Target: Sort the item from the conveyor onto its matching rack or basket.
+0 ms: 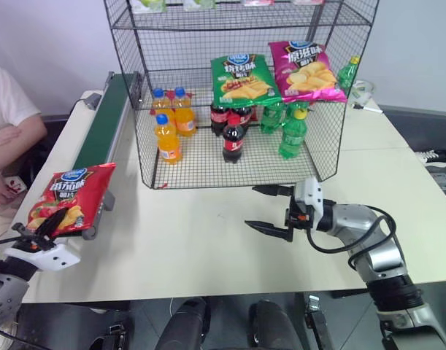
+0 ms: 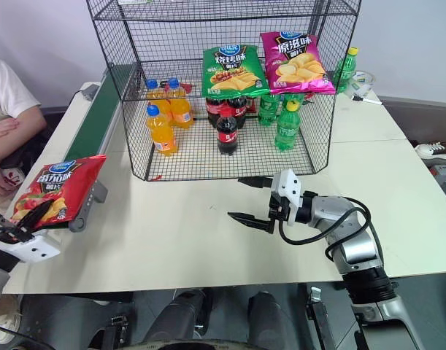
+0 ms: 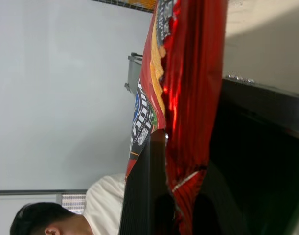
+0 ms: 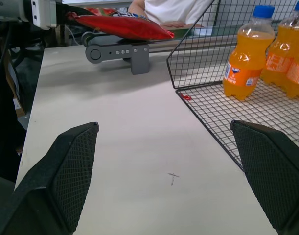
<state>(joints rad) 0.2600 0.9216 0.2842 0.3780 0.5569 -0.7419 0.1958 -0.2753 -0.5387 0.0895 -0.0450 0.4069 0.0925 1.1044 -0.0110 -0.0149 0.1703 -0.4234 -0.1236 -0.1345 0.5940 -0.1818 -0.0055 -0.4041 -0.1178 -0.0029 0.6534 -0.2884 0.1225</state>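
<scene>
Red chip bag (image 1: 71, 198): lying at the near end of the conveyor (image 1: 106, 124), its lower edge being pinched between the closed fingers of the left gripper (image 1: 49, 224). Right gripper (image 1: 270, 209): hovering over the white table (image 1: 208, 240) in front of the black wire rack (image 1: 237, 95), fingers standing wide apart, holding nothing. Rack: carrying orange soda bottles (image 1: 170, 120), cola bottles (image 1: 233, 131), green bottles (image 1: 285, 124), a green chip bag (image 1: 242, 79) and a magenta chip bag (image 1: 306, 70). Person (image 1: 7, 138): sitting beside the table's left edge.
</scene>
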